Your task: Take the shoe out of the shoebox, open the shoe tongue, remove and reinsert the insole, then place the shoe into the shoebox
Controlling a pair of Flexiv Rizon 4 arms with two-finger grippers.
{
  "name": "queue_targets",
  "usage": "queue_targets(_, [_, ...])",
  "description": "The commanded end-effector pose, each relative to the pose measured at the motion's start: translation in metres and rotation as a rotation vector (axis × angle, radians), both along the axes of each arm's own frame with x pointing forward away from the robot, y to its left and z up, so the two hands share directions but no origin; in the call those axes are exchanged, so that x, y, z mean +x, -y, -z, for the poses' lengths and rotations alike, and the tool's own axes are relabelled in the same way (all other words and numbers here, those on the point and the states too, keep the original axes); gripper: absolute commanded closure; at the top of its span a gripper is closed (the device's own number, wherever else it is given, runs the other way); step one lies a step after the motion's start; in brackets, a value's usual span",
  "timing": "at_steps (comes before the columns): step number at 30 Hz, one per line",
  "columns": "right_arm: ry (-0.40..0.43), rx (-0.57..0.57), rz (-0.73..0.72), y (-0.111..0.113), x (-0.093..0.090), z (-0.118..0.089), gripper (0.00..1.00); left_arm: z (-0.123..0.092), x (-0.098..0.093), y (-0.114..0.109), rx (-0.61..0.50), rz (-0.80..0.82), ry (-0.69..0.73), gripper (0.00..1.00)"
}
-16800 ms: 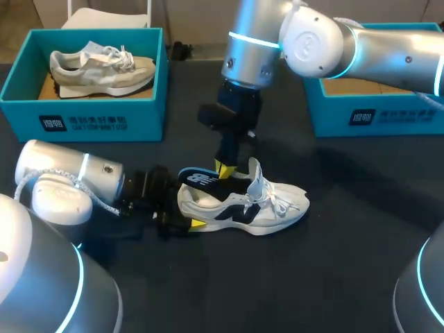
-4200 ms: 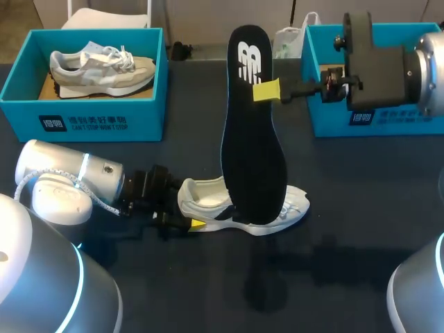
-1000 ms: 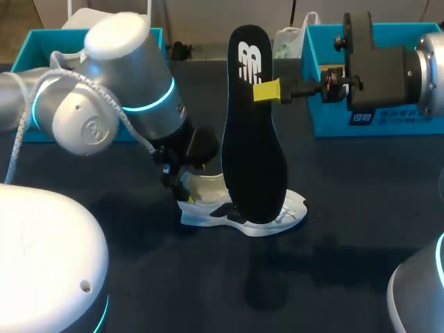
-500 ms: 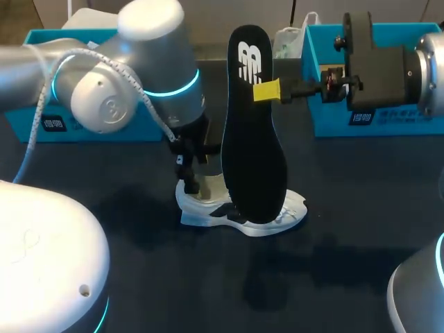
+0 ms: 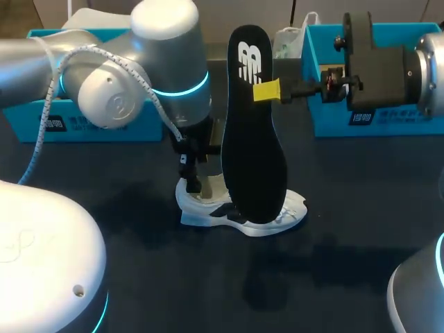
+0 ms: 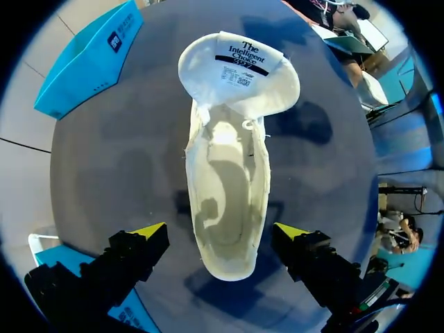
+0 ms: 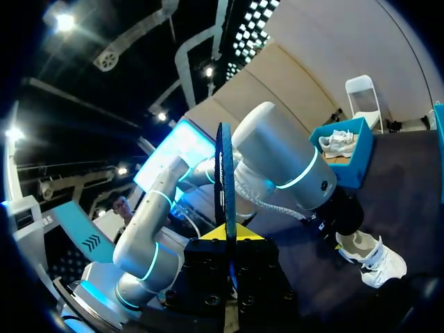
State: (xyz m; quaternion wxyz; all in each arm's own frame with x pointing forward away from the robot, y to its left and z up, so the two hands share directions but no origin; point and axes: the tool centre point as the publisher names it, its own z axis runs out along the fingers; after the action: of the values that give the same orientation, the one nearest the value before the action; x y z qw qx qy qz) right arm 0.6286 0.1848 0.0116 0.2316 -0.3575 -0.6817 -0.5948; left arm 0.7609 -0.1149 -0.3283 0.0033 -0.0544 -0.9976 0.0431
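Observation:
A white sneaker [image 5: 244,213] lies on the dark table, toe to the right. In the left wrist view its tongue [image 6: 238,66] is folded wide open and the bare inside [image 6: 227,201] shows, with no insole in it. My left gripper [image 6: 220,233] hangs open straight above the heel, one yellow tip on each side; in the head view my left gripper [image 5: 193,182] is at the shoe's heel end. My right gripper [image 5: 268,91] is shut on the black insole [image 5: 253,139], which hangs upright over the shoe. The insole [image 7: 225,173] appears edge-on between the right gripper's [image 7: 229,233] tips.
A teal shoebox [image 5: 361,114] stands at the back right behind my right gripper. Another teal shoebox [image 5: 41,121] at the back left is mostly hidden by my left arm; the right wrist view shows a grey shoe inside this box [image 7: 345,158].
My left arm has risen and its gripper has settled over the sneaker's heel. The right gripper has lifted the insole out of the shoe.

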Motion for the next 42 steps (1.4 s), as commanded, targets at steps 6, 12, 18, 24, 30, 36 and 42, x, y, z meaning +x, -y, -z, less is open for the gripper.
queue_targets(6, [-0.001, -0.002, 0.002, -0.003, 0.000, 0.000, 1.00, -0.003, 0.002, 0.008, 0.016, -0.022, -0.018, 0.00])
queue_targets(12, [-0.001, -0.002, 0.002, -0.003, 0.000, 0.000, 1.00, -0.011, 0.014, 0.023, -0.005, -0.032, -0.032, 0.00])
queue_targets(18, [-0.001, -0.002, 0.002, -0.003, 0.000, 0.000, 1.00, -0.007, 0.032, 0.039, -0.050, -0.019, -0.023, 0.00])
queue_targets(24, [-0.001, -0.002, 0.002, -0.003, 0.000, 0.000, 1.00, 0.008, 0.041, 0.049, -0.051, -0.009, -0.046, 0.00])
queue_targets(30, [-0.001, -0.002, 0.002, -0.003, 0.000, 0.000, 1.00, 0.024, 0.038, 0.055, -0.056, 0.004, -0.072, 0.04])
queue_targets(36, [-0.001, -0.002, 0.002, -0.003, 0.000, 0.000, 1.00, 0.038, 0.031, 0.065, -0.042, 0.014, -0.080, 0.18])
queue_targets(42, [-0.001, -0.002, 0.002, -0.003, 0.000, 0.000, 1.00, 0.046, 0.025, 0.068, -0.029, 0.028, -0.079, 0.34])
